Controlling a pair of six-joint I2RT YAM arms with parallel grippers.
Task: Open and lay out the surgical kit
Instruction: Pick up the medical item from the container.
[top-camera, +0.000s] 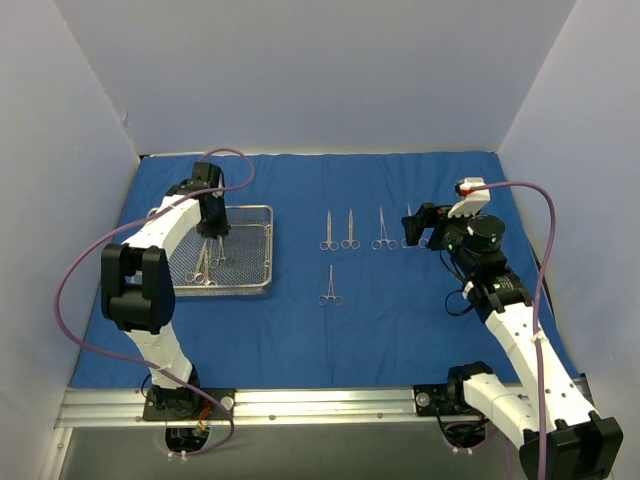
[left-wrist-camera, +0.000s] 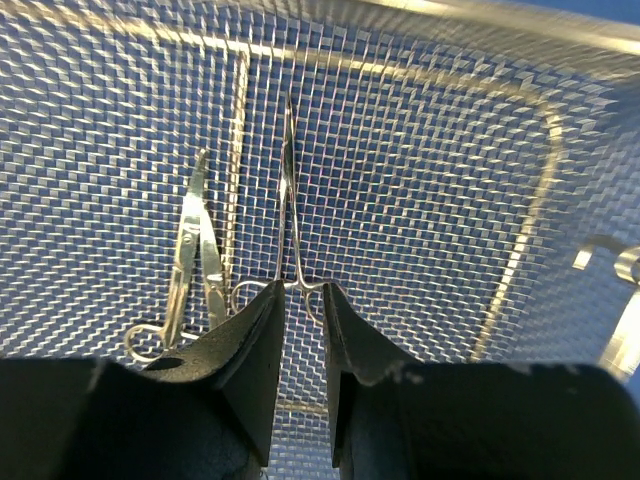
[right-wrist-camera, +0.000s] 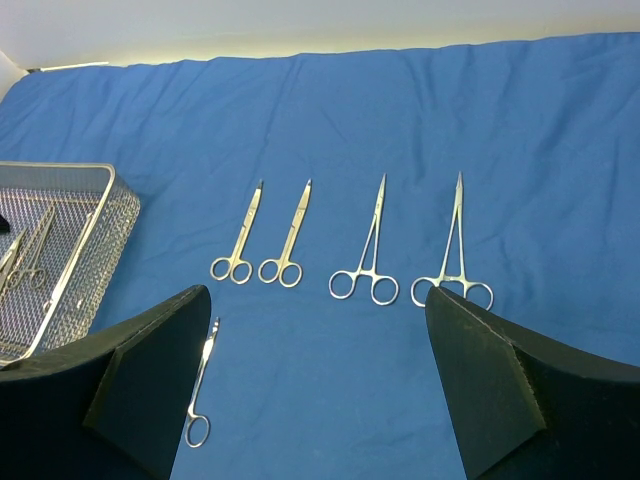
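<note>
Blue wrap (top-camera: 400, 330) is spread flat, mesh tray (top-camera: 271, 250) on it — five instruments (right-wrist-camera: 370, 245) already laid right of the tray, a few stragglers (left-wrist-camera: 188, 240) inside. Only the left wrist view shows the left gripper (left-wrist-camera: 302, 288) in the tray straddling one clamp (left-wrist-camera: 288, 190), jaws barely parted — gripping? Can't tell. Right gripper (right-wrist-camera: 315, 292), well right of the tray, jaws gaping, empty.
</note>
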